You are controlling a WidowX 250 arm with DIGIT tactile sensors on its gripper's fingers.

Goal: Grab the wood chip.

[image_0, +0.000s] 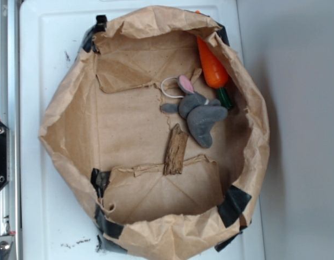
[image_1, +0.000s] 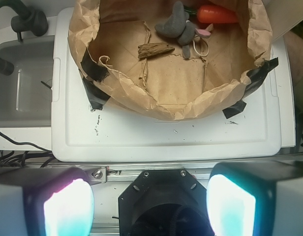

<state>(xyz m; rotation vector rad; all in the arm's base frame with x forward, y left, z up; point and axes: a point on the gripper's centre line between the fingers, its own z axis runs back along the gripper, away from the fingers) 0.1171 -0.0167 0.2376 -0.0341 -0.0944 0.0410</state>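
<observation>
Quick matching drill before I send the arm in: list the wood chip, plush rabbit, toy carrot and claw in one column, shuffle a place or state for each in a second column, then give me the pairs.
Things:
1. wood chip
2. plush rabbit
3. toy carrot
4. claw

Places or states:
A. orange, lying against the paper bag wall
B. open, outside the bag, above the metal rail
C. grey, lying between the carrot and the chip
D. brown, on the bag floor, one end at a torn paper flap

Pairs: 1-D, 2-C, 3-A, 4-B

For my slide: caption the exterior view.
Wood chip lies beside plush rabbit and toy carrot inside paper bag.
</observation>
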